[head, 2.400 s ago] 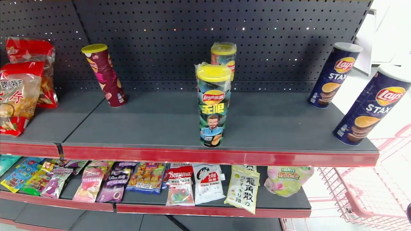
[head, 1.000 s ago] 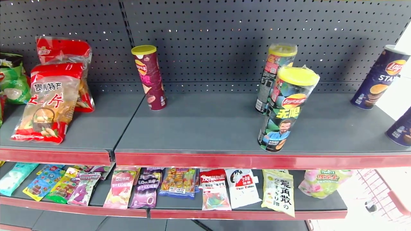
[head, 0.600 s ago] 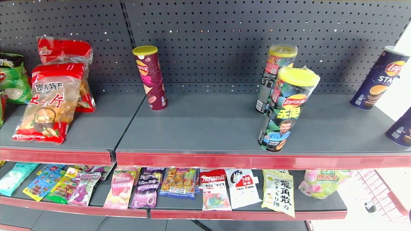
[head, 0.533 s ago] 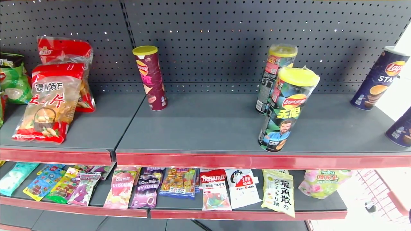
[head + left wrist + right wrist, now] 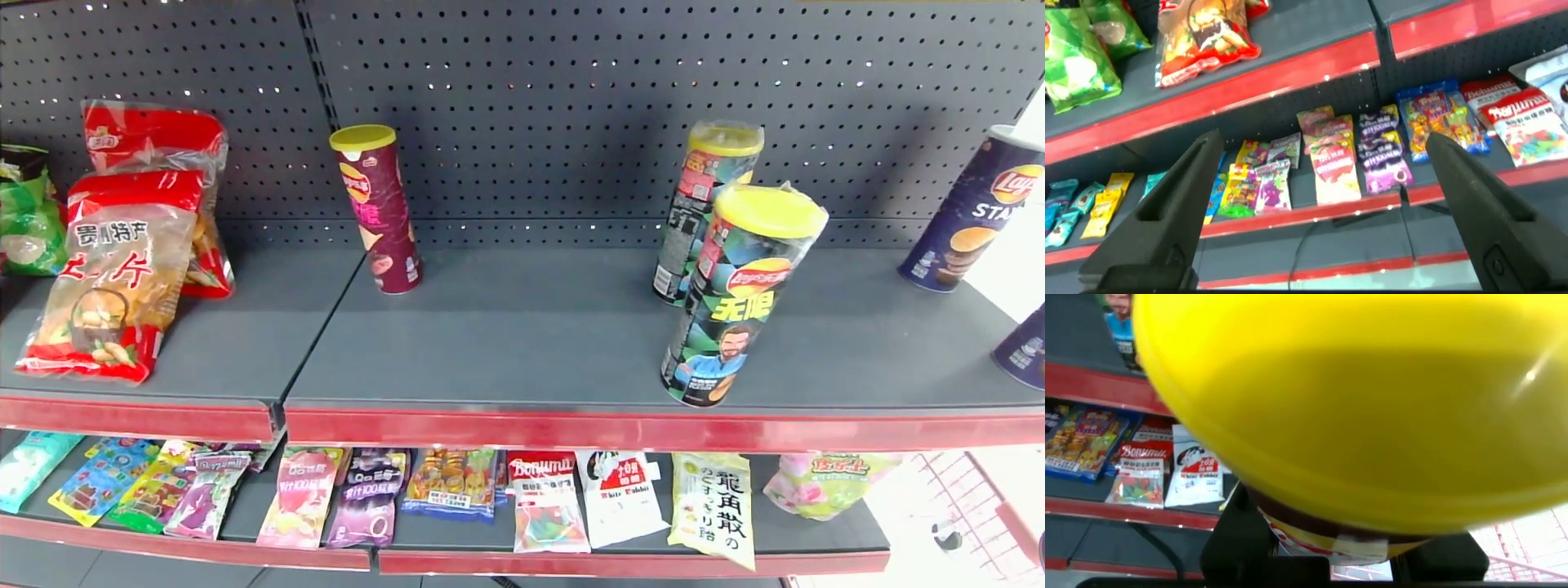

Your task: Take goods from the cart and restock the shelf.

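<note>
The restocking seems to be in the middle of one round. The right claw (image 5: 1339,559) has a chips can (image 5: 1339,400) in its hold. The can's yellow lid stands very close to the wrist camera, and under the lid a dark red body goes down between the black parts of the claw. The can covers the place where the claw presses on it, so the closed hold is a judgement: the can hangs free in the air, in front of the lower shelf (image 5: 1094,508).

Taking from the cart (image 5: 1016,523), whose pink bar is at the lower right corner of the head view, therefore appears done for this can. The placing is not yet done.

The left claw (image 5: 1323,137) is spread wide and carries nothing. It hangs before the candy packets (image 5: 1335,163).

On the upper shelf (image 5: 531,351), in the head view, a maroon can (image 5: 377,208) stands left of the centre. Two green cans (image 5: 739,294) stand right of the centre, one behind the other. Dark blue cans (image 5: 971,212) are at the right edge and red snack bags (image 5: 106,278) are at the left. A wide bare strip lies between the maroon can and the green cans.

The held can has the maroon can's colours, so a place beside it is probable. What is left is to lift the can, set it upright and open the claw. Whether more goods wait in the cart cannot be told.
</note>
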You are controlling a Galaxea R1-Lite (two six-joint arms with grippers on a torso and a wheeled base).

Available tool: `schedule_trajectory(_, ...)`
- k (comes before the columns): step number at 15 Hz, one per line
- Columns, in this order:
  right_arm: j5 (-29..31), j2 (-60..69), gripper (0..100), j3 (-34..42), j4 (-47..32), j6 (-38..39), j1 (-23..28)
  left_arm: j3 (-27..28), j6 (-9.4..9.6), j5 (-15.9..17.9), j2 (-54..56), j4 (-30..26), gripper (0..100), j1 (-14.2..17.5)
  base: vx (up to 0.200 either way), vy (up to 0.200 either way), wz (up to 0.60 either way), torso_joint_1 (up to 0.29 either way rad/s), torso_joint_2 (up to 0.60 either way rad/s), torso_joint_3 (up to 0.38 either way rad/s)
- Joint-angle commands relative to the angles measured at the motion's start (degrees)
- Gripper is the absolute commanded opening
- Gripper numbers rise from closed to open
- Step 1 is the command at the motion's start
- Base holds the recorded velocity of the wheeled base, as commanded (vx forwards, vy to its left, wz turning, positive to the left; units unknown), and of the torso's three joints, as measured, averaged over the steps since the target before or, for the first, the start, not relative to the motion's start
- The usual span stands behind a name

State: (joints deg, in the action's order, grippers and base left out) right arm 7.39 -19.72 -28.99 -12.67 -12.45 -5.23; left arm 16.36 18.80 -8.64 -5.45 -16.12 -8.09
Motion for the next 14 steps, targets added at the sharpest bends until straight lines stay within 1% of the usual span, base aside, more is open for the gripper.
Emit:
schedule_trajectory(1, 0.00, -0.14, 0, 0.07, 0.01, -0.03, -0.04, -0.01, 0.01, -0.06, -0.09, 0.03, 100, 0.01, 0.000, 0.000, 0.00, 0.000, 0.00, 0.000)
schedule_trajectory(3, 0.00, -0.14, 0, -0.01, 0.01, -0.03, -0.04, -0.01, 0.01, 0.03, -0.09, 0.03, 100, 0.01, 0.000, 0.000, 0.00, 0.000, 0.00, 0.000)
schedule_trajectory(14, 0.00, -0.14, 0, -0.01, 0.10, -0.03, -0.04, -0.01, 0.01, 0.29, -0.09, 0.03, 100, 0.01, 0.000, 0.200, 0.00, -0.002, 0.00, 0.002)
